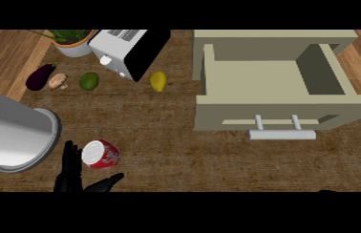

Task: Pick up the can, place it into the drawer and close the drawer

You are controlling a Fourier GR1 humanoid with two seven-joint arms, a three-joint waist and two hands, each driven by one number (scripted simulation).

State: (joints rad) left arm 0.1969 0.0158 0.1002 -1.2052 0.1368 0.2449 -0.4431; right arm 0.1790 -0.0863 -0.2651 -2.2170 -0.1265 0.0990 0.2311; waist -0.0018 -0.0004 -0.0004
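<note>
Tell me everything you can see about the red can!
The can is red with pale markings on its side and a whitish round top. It looks like metal and stands upright on the brown counter, its top facing up. It sits low on the left, beside a big silvery pot. The black left hand is open right next to it, fingers at its left, thumb below; contact is unclear.
</note>
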